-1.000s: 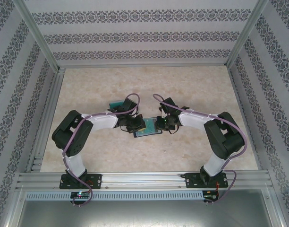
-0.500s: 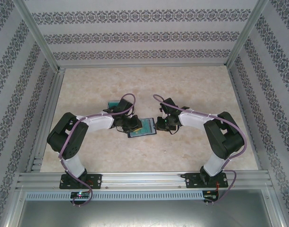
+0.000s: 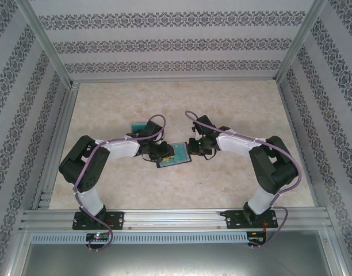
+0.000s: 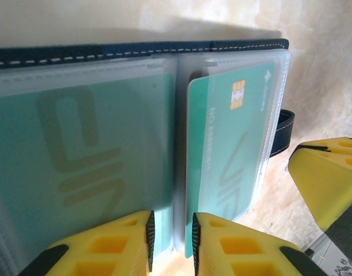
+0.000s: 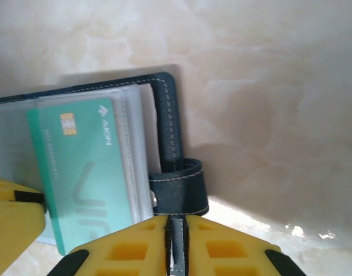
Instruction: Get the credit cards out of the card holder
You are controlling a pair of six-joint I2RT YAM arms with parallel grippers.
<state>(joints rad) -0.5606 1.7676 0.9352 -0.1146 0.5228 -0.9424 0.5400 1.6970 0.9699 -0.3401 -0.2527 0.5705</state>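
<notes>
2 teal cards (image 4: 78,161) sit sleeved in the open holder (image 4: 136,49), just ahead of my left gripper (image 4: 171,224), whose near-shut fingers (image 4: 107,247) straddle its fold; I cannot tell if they grip. My right gripper (image 5: 175,223) is slightly open near the tab (image 5: 179,184).

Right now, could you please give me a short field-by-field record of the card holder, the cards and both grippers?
card holder: open flat on the table
credit cards: two teal, in clear sleeves; chip card sticks out of its sleeve
left gripper: jaws slightly apart at chip card's edge
right gripper: slightly open near side tab
</notes>
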